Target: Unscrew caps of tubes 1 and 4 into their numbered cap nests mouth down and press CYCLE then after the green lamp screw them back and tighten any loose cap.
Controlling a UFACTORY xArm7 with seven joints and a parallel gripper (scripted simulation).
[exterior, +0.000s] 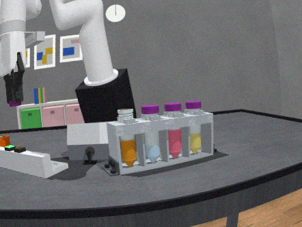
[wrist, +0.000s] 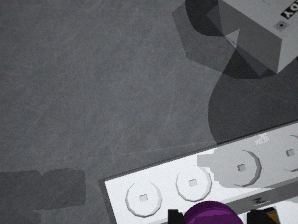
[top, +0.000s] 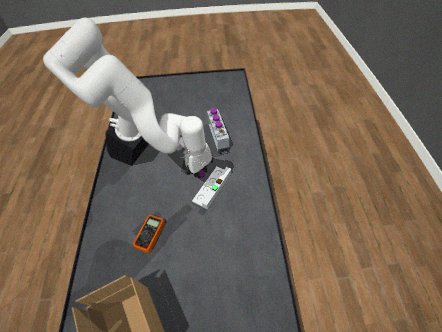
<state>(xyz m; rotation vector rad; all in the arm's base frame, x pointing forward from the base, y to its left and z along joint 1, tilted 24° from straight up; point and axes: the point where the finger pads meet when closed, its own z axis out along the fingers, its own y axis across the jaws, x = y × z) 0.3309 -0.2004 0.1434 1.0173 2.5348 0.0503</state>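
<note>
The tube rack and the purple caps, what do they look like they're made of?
Tube rack: likely matte light-grey plastic or painted metal, opaque with faint mottling. Purple caps: probably moulded plastic, evenly coloured, dull sheen. The pincer holds one purple cap of the same look.

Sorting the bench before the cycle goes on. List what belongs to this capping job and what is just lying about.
Job:
- tube rack with four tubes, the orange one uncapped
- cap tray, green lamp lit
- purple cap gripped in the hand
- key box

Lying about:
- orange meter
- cardboard box
</note>
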